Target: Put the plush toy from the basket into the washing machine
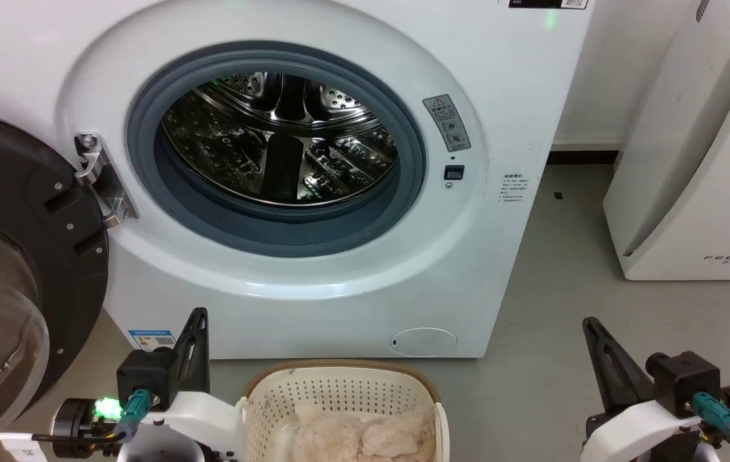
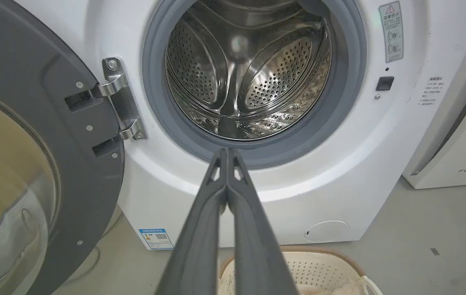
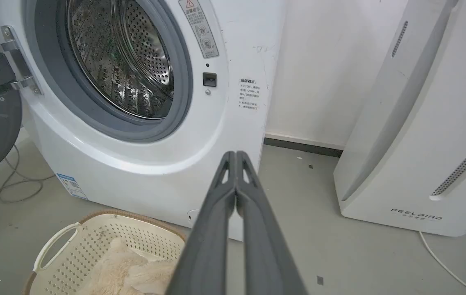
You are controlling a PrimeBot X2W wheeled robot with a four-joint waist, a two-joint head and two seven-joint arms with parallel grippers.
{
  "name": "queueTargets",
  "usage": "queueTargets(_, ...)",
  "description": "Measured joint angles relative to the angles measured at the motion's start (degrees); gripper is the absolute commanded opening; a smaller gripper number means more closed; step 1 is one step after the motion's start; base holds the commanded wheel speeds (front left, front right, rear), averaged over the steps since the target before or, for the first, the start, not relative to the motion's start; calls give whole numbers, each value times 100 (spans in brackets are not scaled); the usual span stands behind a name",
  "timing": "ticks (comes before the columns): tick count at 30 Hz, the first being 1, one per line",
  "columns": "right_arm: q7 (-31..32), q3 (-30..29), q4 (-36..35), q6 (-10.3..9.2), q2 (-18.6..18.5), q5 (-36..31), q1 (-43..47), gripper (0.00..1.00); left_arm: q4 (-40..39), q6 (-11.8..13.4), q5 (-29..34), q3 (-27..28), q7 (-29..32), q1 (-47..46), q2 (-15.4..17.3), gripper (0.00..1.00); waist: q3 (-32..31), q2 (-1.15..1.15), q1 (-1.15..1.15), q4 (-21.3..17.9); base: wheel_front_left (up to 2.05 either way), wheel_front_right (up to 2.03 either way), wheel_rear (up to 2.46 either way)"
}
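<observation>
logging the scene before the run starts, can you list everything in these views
washing machine: one, white, centre
door: one, dark with glass, open at the left
drum: one, shiny steel, inside the washer
basket: one, cream, brown rim, floor before the washer
plush toy: one, cream-beige, in the basket
appliance: one, white, right of the washer
cords: several, white by the appliance, grey under the door
left gripper: one, dark, shut, lower left
right gripper: one, dark, shut, lower right
</observation>
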Motion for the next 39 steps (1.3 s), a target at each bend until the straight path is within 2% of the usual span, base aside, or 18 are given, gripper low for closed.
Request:
queueTargets(20,0,0,0,0,0,0,0,0,0,0,0,0,0,0,0,0,0,0,0,0,0,0,0)
queueTargets(21,-1,0,-1,0,0,3,2,100,1,3,-1,-1,0,-1,0,100,0,0,0,0,0,0,0)
queueTargets(39,-155,-88,-30,0,0,213,2,100,131,119,-57,-104,-158,-38,-1,100,95,0,0,-3,0,0,0)
